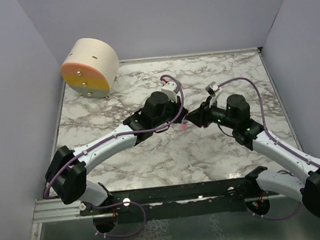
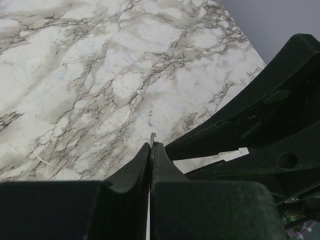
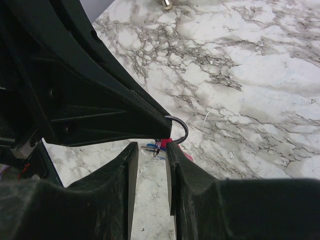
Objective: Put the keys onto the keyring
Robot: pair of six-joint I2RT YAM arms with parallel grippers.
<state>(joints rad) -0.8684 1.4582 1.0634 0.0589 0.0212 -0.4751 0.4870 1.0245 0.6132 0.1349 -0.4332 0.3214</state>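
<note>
Right wrist: thin grey keyring point(image 3: 186, 129) beside pink key point(image 3: 172, 141).

You get even, diffuse light from above on the marble table point(image 1: 124, 157); shadows on it are soft and faint; in the wrist views, the left gripper point(image 2: 151, 146) and right gripper point(image 3: 151, 148) show dark and slightly blurred; marble beyond the jaws is sharp.

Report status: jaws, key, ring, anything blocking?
Left gripper: jaws shut on keyring. Right gripper: jaws apart, pink key at the tips, grip unclear. No obstruction seen between them.
</note>
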